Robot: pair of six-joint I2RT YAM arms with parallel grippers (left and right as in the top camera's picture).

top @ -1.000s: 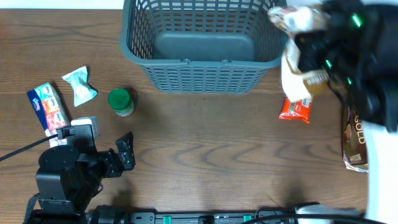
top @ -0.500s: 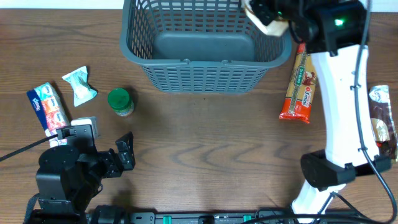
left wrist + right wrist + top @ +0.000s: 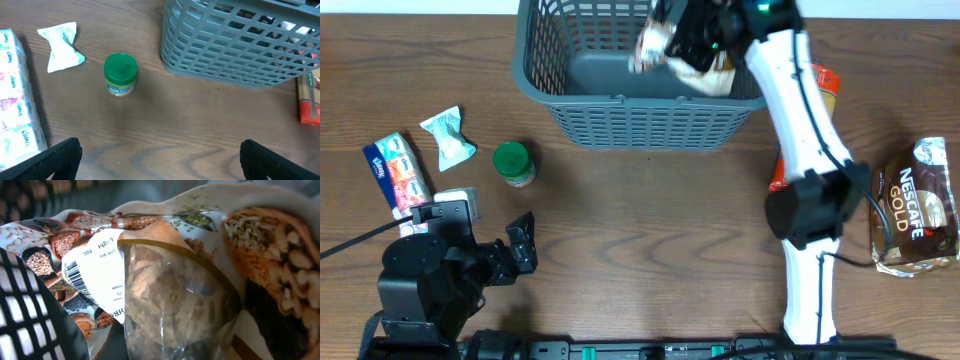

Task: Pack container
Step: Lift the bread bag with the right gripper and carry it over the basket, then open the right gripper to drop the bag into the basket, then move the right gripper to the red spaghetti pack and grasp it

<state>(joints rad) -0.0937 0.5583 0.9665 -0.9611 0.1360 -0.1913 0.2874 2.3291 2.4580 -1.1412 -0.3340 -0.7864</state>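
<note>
The container [image 3: 620, 125] sits at the far edge of the wooden surface [image 3: 650, 230], near the middle. From overhead, the right gripper [image 3: 705, 35] is above its right half with a grain-printed bag [image 3: 660, 48] hanging from it over the basket floor, so the jaws are clenched on that bag.

The right wrist view shows what the overhead cannot. The bag [image 3: 170, 305] fills nearly the whole picture, with a clear window showing pale brown pieces, a white barcode label and printed seeds. The container's lattice [image 3: 20, 315] shows at lower left and upper left. The jaws themselves are hidden there.

The left gripper [image 3: 525, 248] is well above the table at the near left, well apart from the basket, and its wrist view [image 3: 160, 150] shows the jaws released and spread wide over bare wood.

Ahead of it are a green-lidded jar [image 3: 120, 74], a white-green sachet [image 3: 62, 46] and Kleenex packs [image 3: 12, 100].

A red-orange packet [image 3: 780, 178] lies right of the container, mostly behind the right arm. A Nescafé Gold bag [image 3: 915, 205] lies further right.
</note>
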